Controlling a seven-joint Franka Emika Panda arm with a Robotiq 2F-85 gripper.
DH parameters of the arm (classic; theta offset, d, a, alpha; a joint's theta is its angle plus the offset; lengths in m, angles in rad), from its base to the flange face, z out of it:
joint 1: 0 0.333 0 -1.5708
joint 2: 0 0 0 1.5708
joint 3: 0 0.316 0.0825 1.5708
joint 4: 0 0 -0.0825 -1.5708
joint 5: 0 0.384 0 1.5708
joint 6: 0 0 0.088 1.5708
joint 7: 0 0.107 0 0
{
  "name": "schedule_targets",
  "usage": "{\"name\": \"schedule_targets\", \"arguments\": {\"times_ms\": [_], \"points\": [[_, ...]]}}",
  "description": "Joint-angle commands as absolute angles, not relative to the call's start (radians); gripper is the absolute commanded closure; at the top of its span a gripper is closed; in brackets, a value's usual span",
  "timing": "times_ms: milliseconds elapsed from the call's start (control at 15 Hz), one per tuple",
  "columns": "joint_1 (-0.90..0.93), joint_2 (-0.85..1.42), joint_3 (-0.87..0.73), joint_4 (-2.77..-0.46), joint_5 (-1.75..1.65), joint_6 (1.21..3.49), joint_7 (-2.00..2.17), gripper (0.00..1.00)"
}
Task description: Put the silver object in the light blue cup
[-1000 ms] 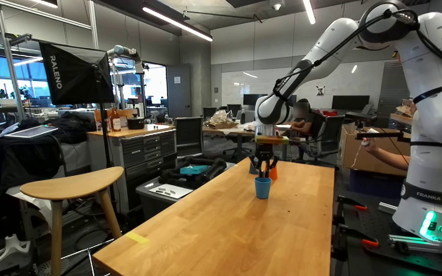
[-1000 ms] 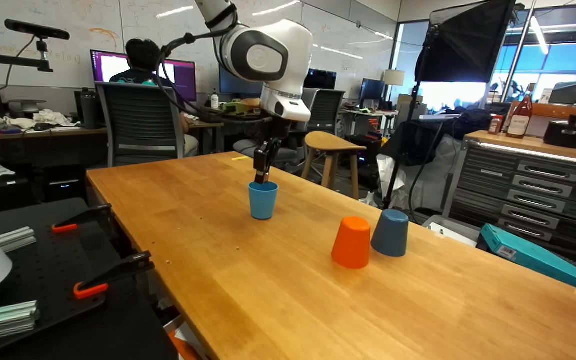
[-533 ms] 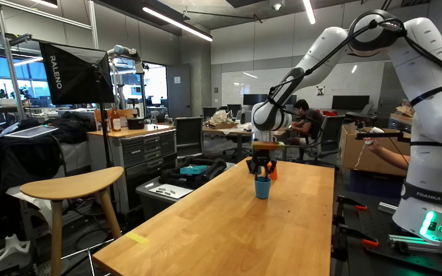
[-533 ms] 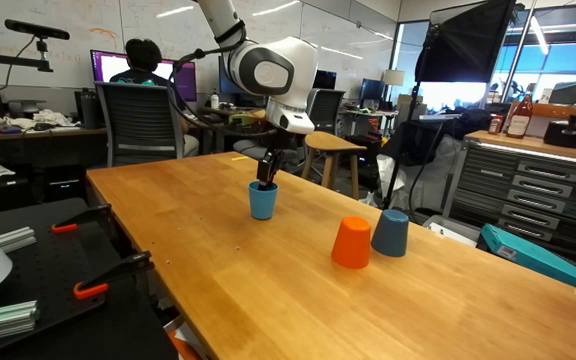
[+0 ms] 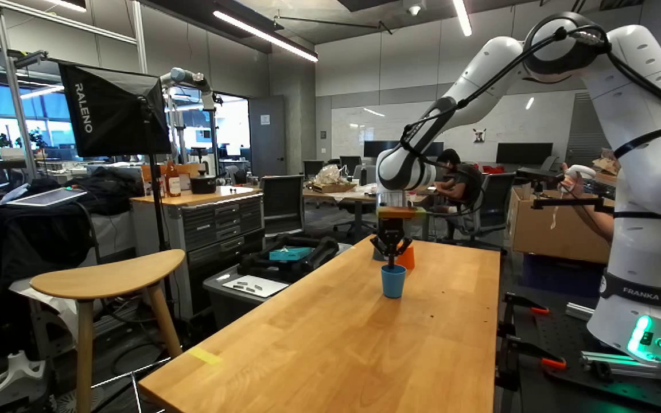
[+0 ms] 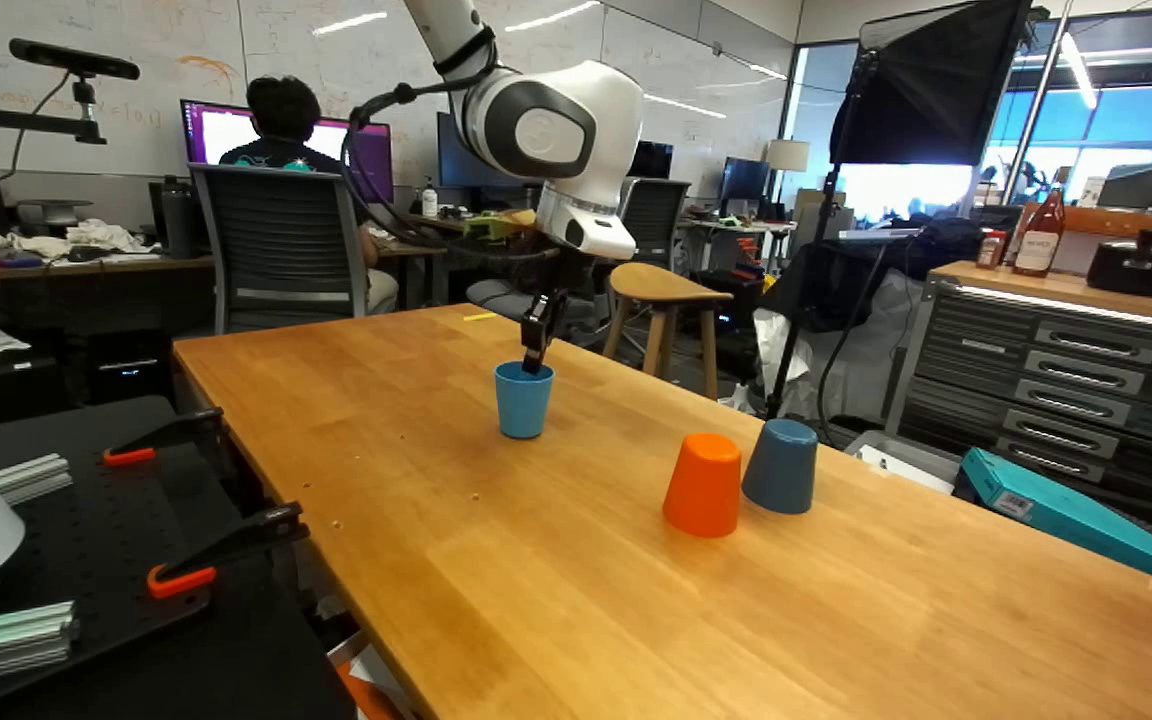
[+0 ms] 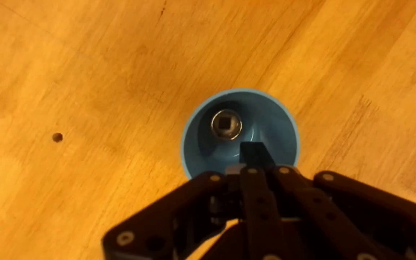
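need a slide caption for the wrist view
Wrist view: a silver socket inside the light blue cup, with the closed end effector at its mouth.

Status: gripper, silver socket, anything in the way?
Gripper shut, nothing held. Silver socket inside upright light blue cup. Orange cup and dark blue cup overturned, clear of the gripper.
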State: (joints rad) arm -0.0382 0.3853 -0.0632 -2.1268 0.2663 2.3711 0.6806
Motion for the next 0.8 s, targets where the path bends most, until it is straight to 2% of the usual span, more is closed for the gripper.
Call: {"name": "schedule_targets", "arguments": {"times_ms": [0, 67, 133, 533, 733], "points": [[-0.015, 0.26, -0.093, -2.147, 0.156, 2.183, 0.622, 0.72], [-0.017, 0.228, -0.089, -2.15, 0.13, 2.127, 0.595, 0.71], [-0.013, 0.196, -0.089, -2.15, 0.087, 2.07, 0.582, 0.65], [0.01, 0.046, -0.056, -2.14, -0.16, 1.863, 0.495, 0.19], [0.016, -0.022, -0.033, -2.153, -0.267, 1.827, 0.423, 0.0]]}}
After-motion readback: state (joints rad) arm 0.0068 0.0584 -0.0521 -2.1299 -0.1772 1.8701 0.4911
